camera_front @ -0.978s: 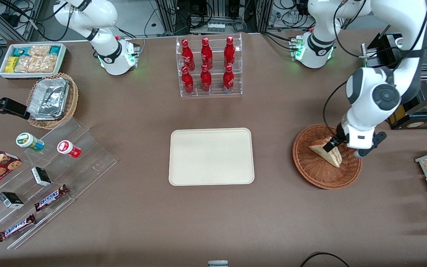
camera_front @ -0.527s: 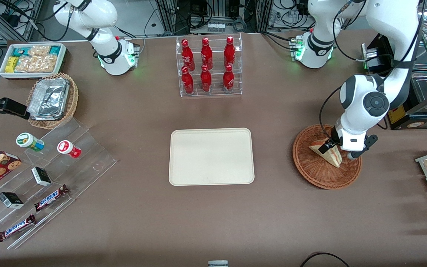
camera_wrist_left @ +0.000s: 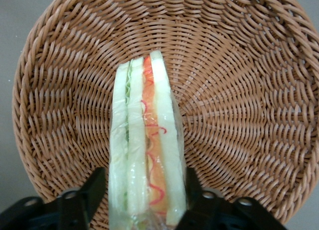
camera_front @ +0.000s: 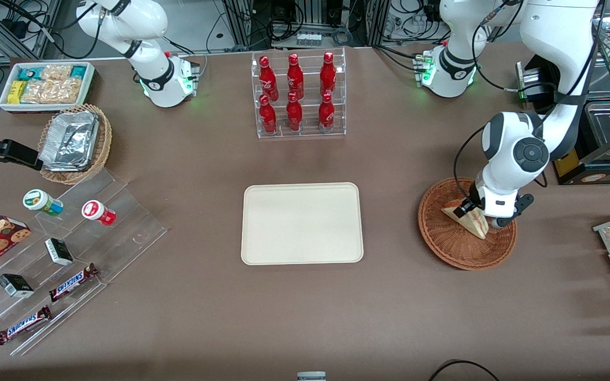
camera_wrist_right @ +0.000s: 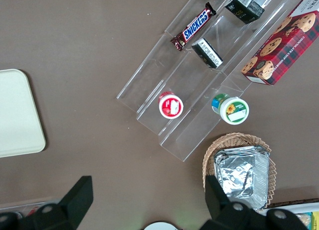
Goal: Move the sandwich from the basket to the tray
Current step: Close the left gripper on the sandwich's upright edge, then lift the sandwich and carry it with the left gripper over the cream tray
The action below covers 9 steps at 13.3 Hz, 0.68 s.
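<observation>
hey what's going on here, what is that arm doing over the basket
The left arm's gripper is down in the wicker basket, its fingers open on either side of the sandwich standing on edge there. One finger looks close against the wrap, the other apart from it, so the wedge is straddled rather than gripped. It has not been lifted. The cream tray it should go to lies beside the basket, toward the parked arm's end, with nothing on it.

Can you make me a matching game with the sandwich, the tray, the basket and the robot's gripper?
Things:
1. sandwich
2. tray
3. basket
4. gripper

States:
A. woven, reddish-brown
B. bare, cream-white
C. open, one finger on each side of the sandwich
D. standing on edge in the basket

Pairs: 1-D, 2-B, 3-A, 4-C
</observation>
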Tool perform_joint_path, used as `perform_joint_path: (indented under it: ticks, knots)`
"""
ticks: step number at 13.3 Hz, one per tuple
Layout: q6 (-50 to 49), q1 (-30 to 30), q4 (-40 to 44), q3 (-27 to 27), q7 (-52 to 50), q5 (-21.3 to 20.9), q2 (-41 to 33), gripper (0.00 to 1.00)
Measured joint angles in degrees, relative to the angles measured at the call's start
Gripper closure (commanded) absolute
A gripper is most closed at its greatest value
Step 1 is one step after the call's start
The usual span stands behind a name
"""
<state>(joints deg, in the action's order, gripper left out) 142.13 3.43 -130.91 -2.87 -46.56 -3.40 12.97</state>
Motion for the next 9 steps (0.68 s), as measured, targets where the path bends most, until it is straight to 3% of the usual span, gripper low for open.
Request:
perform_joint_path:
  ticks: [5, 9]
  knots:
    - [-2.4, 0.0, 1.69, -0.01, -0.3, -0.09, -1.28, 0.8]
    - [-19.01, 1.51, 10.1, -0.88, -0.12, -0.18, -6.74, 0.8]
